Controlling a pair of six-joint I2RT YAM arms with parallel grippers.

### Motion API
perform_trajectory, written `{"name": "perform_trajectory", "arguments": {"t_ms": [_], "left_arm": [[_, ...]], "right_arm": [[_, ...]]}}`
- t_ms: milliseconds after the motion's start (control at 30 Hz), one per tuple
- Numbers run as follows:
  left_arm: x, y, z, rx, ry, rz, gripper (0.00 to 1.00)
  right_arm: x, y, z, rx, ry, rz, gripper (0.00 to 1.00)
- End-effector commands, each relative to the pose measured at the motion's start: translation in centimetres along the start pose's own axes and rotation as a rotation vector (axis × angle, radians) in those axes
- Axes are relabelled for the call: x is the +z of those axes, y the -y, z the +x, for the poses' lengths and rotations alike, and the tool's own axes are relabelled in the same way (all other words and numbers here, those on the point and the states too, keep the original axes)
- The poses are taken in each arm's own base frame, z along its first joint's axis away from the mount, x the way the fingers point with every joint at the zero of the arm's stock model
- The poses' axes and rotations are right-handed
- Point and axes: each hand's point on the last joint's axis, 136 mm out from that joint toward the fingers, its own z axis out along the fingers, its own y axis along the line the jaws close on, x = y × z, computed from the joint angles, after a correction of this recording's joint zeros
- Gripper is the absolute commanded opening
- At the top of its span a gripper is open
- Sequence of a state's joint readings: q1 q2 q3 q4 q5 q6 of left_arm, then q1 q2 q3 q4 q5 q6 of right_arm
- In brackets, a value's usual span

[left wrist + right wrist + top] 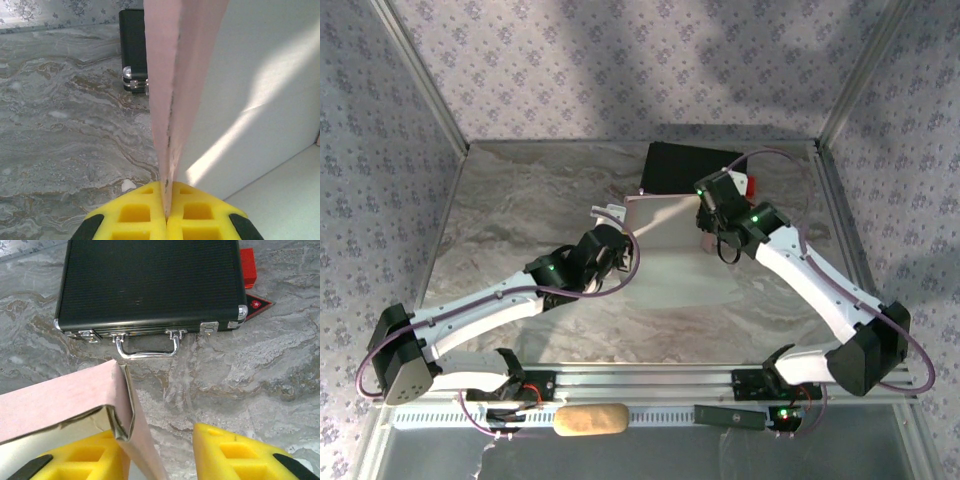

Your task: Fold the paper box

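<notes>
Between the left gripper's (166,202) yellow pads (135,212): upright edge of the paper box (172,75), pinched tight, jaws fully closed on the card. Pink face lies to that gripper's left, pale whitish face to its right. Black case (132,45) sits ahead and slightly left on the marble table (60,140), apart from the box.

Right gripper (160,450): jaws partly open, clear gap between the fingers. Folded box corner sits over its left finger (85,460), with the pink wall running down just inside that finger; can't tell if they touch. Right finger (235,450) is clear of the card. Case's metal handle (147,347) is straight ahead, red item (247,267) at the case's near right corner.
</notes>
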State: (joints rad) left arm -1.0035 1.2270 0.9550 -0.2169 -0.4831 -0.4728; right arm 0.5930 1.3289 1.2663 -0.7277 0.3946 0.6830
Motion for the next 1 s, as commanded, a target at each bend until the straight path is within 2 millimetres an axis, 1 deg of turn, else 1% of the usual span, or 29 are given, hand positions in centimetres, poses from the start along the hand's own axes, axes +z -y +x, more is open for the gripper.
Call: {"name": "perform_trajectory", "arguments": {"t_ms": [0,100,167,233,267,400,533,600,667,700,733,833,867,967], "left_arm": [[-0.7,0.6,-2.2,-0.025,0.043,0.011,0.00],[-0.7,0.6,-2.3,-0.026,0.041,0.002,0.00],[-0.6,0.5,-2.3,-0.033,0.038,-0.003,0.00],[-0.5,0.5,-2.2,-0.036,0.031,-0.005,0.00],[-0.4,0.6,-2.3,-0.036,0.029,-0.003,0.00],[-0.3,1.0,-2.1,-0.038,0.021,0.012,0.00],[-0.4,1.0,-2.1,-0.038,0.018,0.019,0.00],[-0.4,1.0,-2.1,-0.037,0.018,0.020,0.00],[-0.5,1.1,-2.1,-0.037,0.017,0.023,0.00],[-0.4,1.1,-2.1,-0.036,0.016,0.022,0.00],[-0.4,1.1,-2.1,-0.036,0.015,0.022,0.00],[-0.4,1.1,-2.1,-0.035,0.016,0.022,0.00],[-0.5,1.1,-2.1,-0.035,0.016,0.023,0.00],[-0.4,1.1,-2.2,-0.034,0.014,0.019,0.00]], "right_arm": [[0.1,0.0,0.2,0.002,0.002,-0.026,0.39],[-0.2,-0.2,0.2,0.005,0.012,-0.052,0.40],[-0.4,-0.2,0.4,0.005,0.010,-0.065,0.38],[-0.7,-0.3,0.2,0.010,0.021,-0.081,0.38],[-0.2,0.1,1.1,0.000,0.007,-0.070,0.38],[0.0,0.6,1.0,0.002,0.010,-0.060,0.35],[0.0,0.6,0.4,0.001,0.024,-0.051,0.27],[0.0,0.5,0.2,-0.006,0.028,-0.045,0.25],[0.3,0.7,0.3,-0.014,0.024,-0.027,0.20],[0.5,0.8,0.4,-0.019,0.023,-0.013,0.17],[-0.1,0.5,-0.5,-0.011,0.046,-0.020,0.12],[-0.4,0.7,-0.7,-0.025,0.067,0.018,0.02],[-0.6,0.9,-0.7,-0.033,0.076,0.043,0.00],[-0.9,1.3,-0.5,-0.052,0.086,0.117,0.00]]}}
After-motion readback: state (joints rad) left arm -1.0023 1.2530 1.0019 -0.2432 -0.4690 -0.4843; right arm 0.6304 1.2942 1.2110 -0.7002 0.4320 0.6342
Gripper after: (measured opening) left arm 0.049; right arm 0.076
